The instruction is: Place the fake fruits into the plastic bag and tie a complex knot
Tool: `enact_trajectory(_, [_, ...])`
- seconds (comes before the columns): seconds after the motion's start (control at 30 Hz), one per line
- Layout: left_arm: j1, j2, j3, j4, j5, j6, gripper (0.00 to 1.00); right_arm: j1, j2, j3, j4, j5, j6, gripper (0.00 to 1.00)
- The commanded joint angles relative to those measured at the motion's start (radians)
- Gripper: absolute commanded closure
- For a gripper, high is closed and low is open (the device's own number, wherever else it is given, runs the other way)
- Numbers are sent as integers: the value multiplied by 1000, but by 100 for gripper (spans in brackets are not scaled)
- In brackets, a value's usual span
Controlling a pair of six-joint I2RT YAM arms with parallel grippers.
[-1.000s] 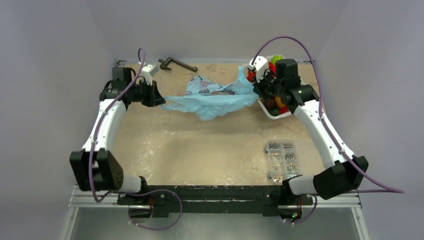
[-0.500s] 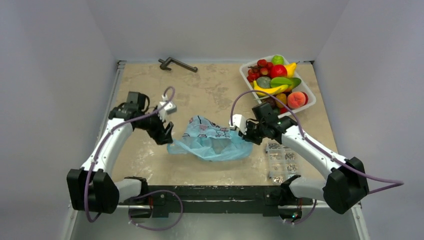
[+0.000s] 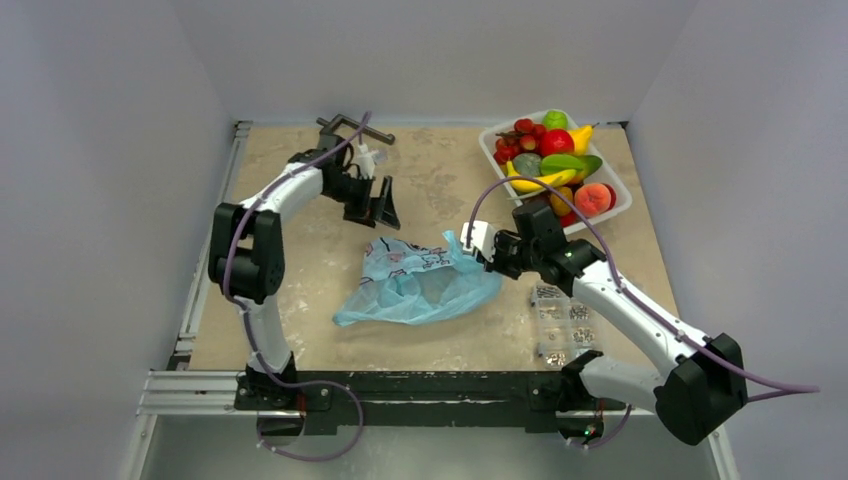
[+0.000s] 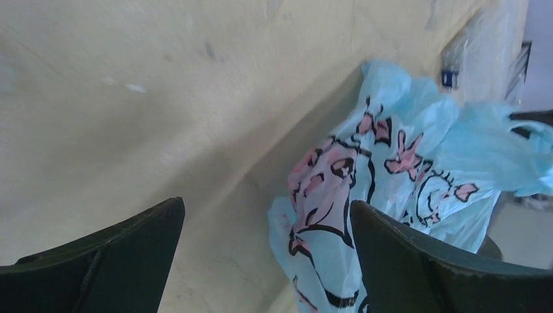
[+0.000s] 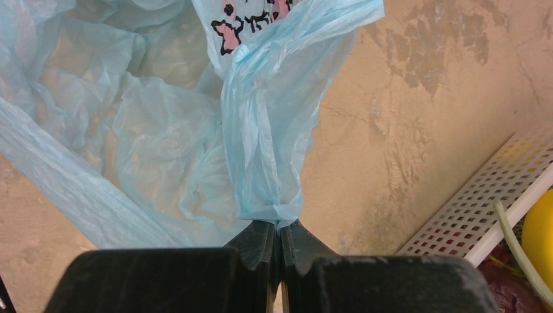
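Tabletop centre is occupied by the slumped plastic bag. Fake fruits are kept in the white tray at 1 o'clock; none is bagged. The bag's 2 o'clock handle is pinched by the clenched right tool. The left tool, released and empty, has been withdrawn toward 11 o'clock, so the mouth is judged unspread for loading.
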Motion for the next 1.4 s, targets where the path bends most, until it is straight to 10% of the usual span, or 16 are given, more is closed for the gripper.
enact_trajectory(0.0, [-110, -22, -78, -106, 53, -86, 0, 8, -14, 3, 48, 14, -14, 100])
enact_trajectory(0.13, [-159, -14, -200, -109, 73, -138, 8, 12, -48, -32, 67, 3, -26, 100])
enact_trajectory(0.23, [-152, 25, -172, -133, 193, -179, 77, 13, -55, -46, 72, 17, -43, 100])
enact_trajectory(0.3, [-116, -16, -129, -119, 257, -195, 100, 14, -61, -44, 72, 28, -54, 100])
enact_trajectory(0.47, [83, -304, -99, 159, 174, -241, 100, 13, -119, -70, 63, 29, -120, 100])
enact_trajectory(0.57, [85, -403, -74, 85, 76, 12, 100, 14, -153, -111, 69, 34, -160, 100])
enact_trajectory(0.63, [58, -489, -165, 114, 17, 158, 100, 14, -152, -93, 45, 1, -131, 67])
enact_trajectory(0.7, [13, -583, -287, 168, -53, 294, 100, 14, -123, -16, -14, -50, -70, 10])
enact_trajectory(0.73, [-5, -631, -356, 217, -71, 340, 100, 14, -103, 44, -43, -66, -28, 2])
enact_trajectory(1.0, [-91, -840, -612, 395, -163, 460, 100, 5, 13, 389, -118, -198, 366, 1])
enact_trajectory(1.37, [-165, -901, -649, 502, -221, 578, 100, 4, 344, 501, -152, -400, 250, 1])
